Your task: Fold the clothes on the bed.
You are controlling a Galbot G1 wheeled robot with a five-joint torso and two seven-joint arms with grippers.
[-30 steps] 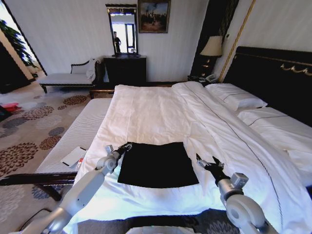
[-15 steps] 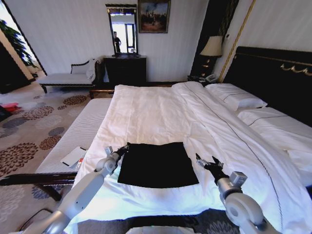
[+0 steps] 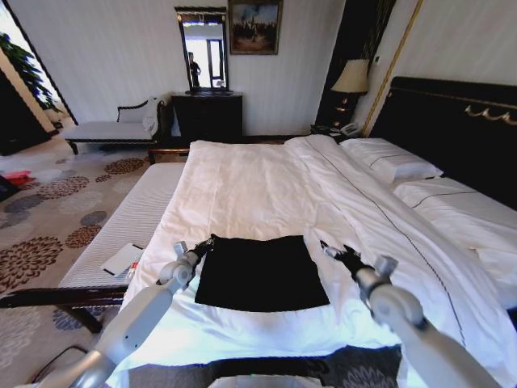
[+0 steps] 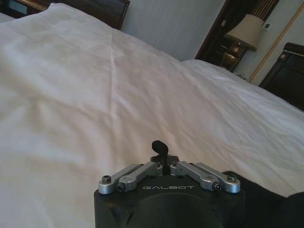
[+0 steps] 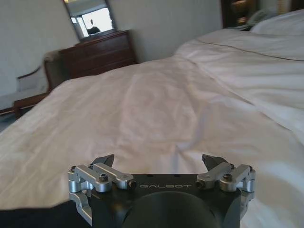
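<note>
The clothes [image 3: 258,273], one black T-shirt, lie flat as a dark rectangle on the near part of the white bed [image 3: 258,182]. The lettering is hidden. My left gripper [image 3: 208,242] is at the shirt's far left corner. Its fingers [image 4: 160,146] are pressed together in the left wrist view, over white duvet, with a piece of the black shirt [image 4: 268,192] beside the gripper body. My right gripper [image 3: 335,250] hovers just off the shirt's right edge. It stands open [image 5: 159,161] with nothing between its fingertips.
A pale striped bench [image 3: 129,214] runs along the bed's left side with a white booklet [image 3: 121,259] on it. Pillows [image 3: 396,162] and the dark headboard [image 3: 452,121] are at the right. A dresser [image 3: 206,113], a chaise [image 3: 113,129] and a lamp [image 3: 351,77] stand at the far wall.
My right arm has reached forward, bringing the open right gripper closer to the shirt's right edge. The left gripper has stayed at the far left corner.
</note>
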